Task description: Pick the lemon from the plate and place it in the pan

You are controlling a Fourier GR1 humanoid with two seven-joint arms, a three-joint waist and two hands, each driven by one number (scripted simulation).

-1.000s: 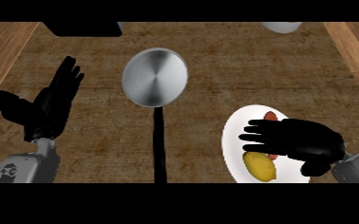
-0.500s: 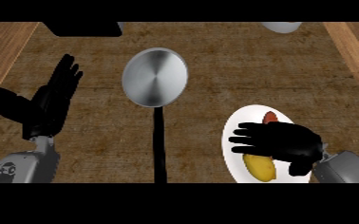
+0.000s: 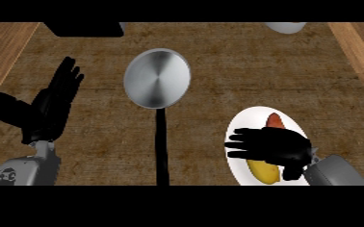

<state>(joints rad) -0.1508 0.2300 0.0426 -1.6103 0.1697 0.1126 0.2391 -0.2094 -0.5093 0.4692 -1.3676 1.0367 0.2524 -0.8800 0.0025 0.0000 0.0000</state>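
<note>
While right hand (image 3: 274,146) hovers spread over the plate (image 3: 240,130), holding nothing, lemon (image 3: 263,170) isn't picked; pan (image 3: 157,78) has nothing in it; left hand (image 3: 51,103) rests open.

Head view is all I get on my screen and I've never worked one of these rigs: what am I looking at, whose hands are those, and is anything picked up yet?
This single picture looks steeply down from the robot's head onto a brown counter. The two black hands on grey forearms belong to the robot. Its left hand rests open at the left side, fingers up, touching nothing. Its right hand hovers over a white plate at the lower right, fingers spread. A yellow lemon shows below the palm, and a red-orange item above it; I cannot make out what that one is. The lemon lies on the plate, not held. The round metal pan with its long black handle sits in the middle, with nothing in it.
</note>
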